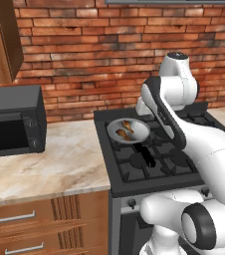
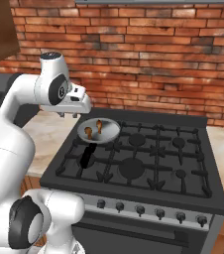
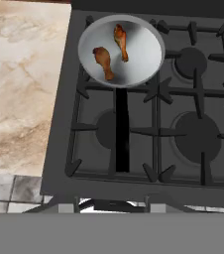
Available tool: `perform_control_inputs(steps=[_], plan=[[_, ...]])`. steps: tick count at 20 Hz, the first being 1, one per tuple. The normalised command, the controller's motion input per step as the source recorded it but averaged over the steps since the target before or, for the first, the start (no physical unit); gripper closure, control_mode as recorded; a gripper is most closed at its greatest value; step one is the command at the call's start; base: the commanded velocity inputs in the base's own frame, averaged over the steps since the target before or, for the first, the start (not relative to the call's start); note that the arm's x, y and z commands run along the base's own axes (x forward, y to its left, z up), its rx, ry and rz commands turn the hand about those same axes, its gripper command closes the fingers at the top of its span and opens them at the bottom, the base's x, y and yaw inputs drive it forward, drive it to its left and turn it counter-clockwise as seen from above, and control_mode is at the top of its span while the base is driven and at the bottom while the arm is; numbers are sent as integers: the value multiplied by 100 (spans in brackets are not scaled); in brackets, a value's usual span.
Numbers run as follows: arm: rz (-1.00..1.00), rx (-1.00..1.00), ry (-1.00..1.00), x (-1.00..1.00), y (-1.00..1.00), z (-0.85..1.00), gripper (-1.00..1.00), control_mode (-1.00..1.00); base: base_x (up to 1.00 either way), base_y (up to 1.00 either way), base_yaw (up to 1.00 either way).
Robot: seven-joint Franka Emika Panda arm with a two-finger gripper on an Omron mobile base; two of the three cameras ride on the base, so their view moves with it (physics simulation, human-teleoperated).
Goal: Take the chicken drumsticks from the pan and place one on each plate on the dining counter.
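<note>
Right now both chicken drumsticks lie in the pan on the stove's back-left burner. Whether the pincer stands wide or narrow, I cannot tell. Best descend straight over one drumstick's thick end, clear of the pan's rim.

Light-grey round pan on a rear stove burner, black handle, two golden-brown drumsticks apparently lying apart inside

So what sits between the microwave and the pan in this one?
Left base view: a bare stretch of marbled worktop lies between the microwave and the pan, then the stove's dark left edge.
</note>
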Motion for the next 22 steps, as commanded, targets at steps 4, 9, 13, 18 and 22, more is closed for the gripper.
perform_control_inputs(steps=[4,9,13,18,22], plan=[[6,0,-2,-1,0,-10,-100,-100,0,0,0],[18,1,-14,14,0,-46,-100,-100,0,0,0],[15,3,-7,48,-4,-49,-100,-100,0,0,0],[11,4,-1,71,0,-54,-100,-100,0,0,0],[7,8,5,91,0,-44,-100,-100,0,0,0]])
